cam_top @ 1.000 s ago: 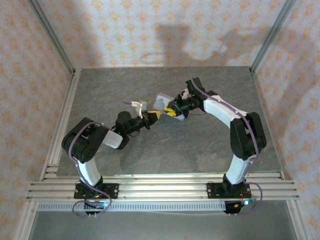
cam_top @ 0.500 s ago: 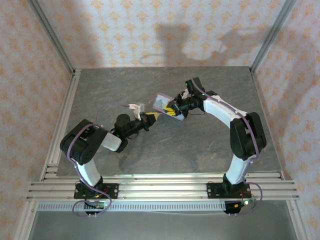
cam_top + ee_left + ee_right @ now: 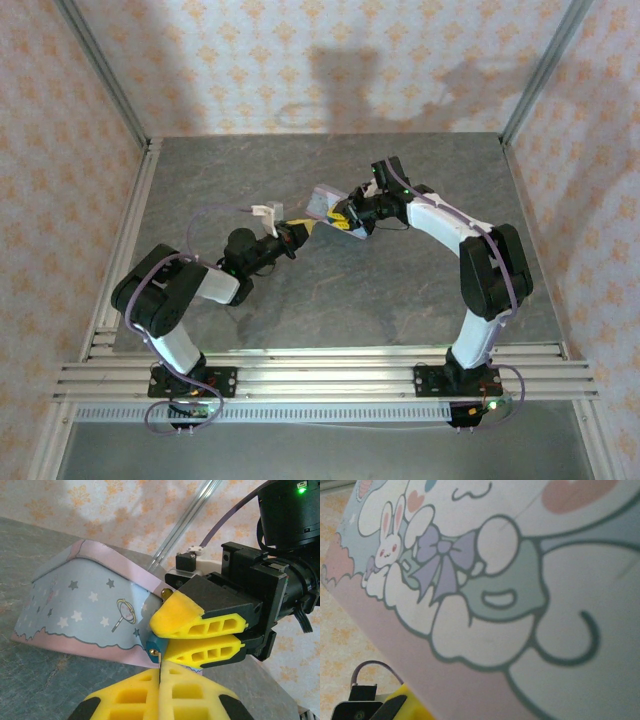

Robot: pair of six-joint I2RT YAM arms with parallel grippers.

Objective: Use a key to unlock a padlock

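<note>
Above the surface (image 3: 380,290), the left jaws, shut on the key (image 3: 160,658), have rolled, likely turning it inside the padlock (image 3: 151,644) that the right jaws clamp.

The tin box (image 3: 80,605) looks smooth, faintly glossy; fingers (image 3: 210,625) of the right claw (image 3: 159,641) look matt yellow plastic.

Pale blue-and-pink starry tin (image 3: 85,605) — teal padlock (image 3: 152,644) — grey mottled table (image 3: 400,290)
</note>
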